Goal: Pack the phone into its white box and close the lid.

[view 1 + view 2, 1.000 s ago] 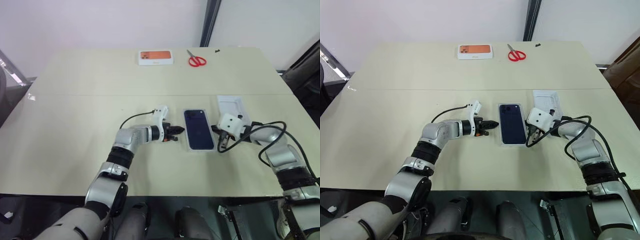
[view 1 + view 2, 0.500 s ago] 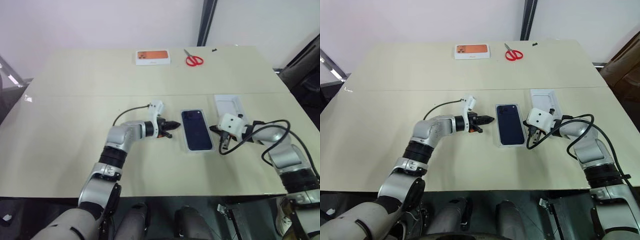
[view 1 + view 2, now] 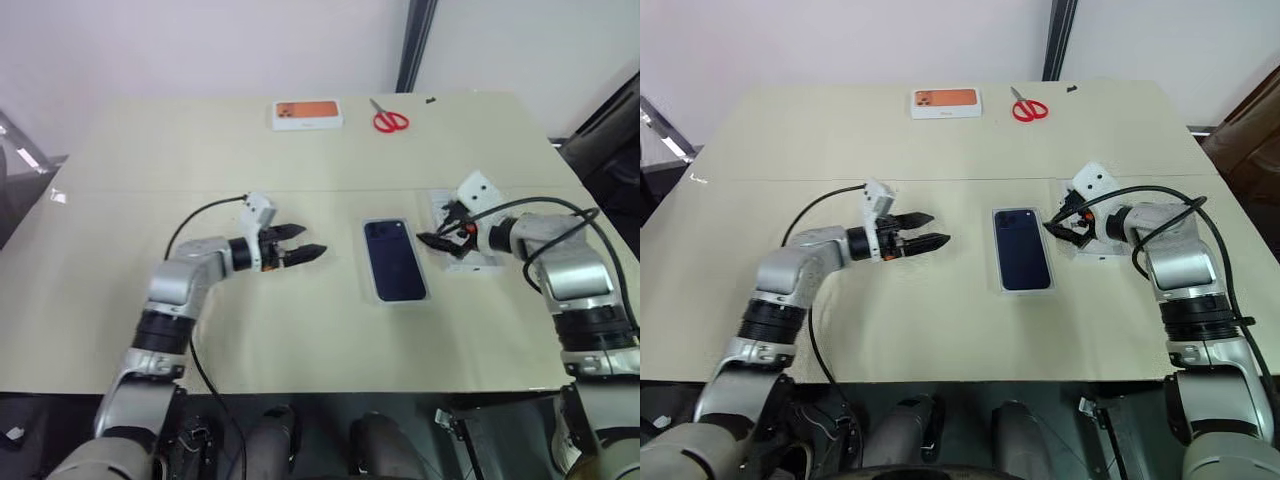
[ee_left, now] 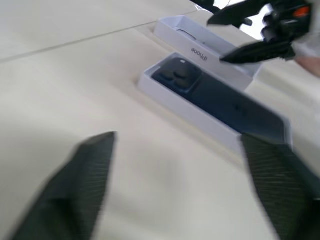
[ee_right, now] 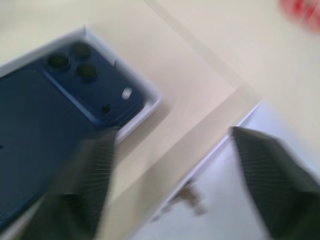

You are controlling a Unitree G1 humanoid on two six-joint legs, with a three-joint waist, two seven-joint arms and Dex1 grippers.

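Observation:
The dark navy phone (image 3: 396, 260) lies face down in the white box (image 4: 186, 107), its camera cluster at the far corner. Just right of it rests the lid (image 4: 200, 49), open side up, with lettering on its side wall. My left gripper (image 3: 313, 240) hovers open well to the left of the box, pointing toward it, with nothing between its fingers. Above the near-left part of the lid (image 3: 1097, 250) my right gripper (image 3: 1060, 215) is open too, aimed left toward the phone's far end and holding nothing.
A white box with orange print (image 3: 307, 114) and red scissors (image 3: 392, 121) lie at the table's far edge. A seam crosses the table (image 3: 150, 190) behind the work area. Black cables trail from both wrists.
Both grippers went from shut to open. My left gripper pulled back to the left, away from the box. My right gripper lifted and rolled, now over the lid.

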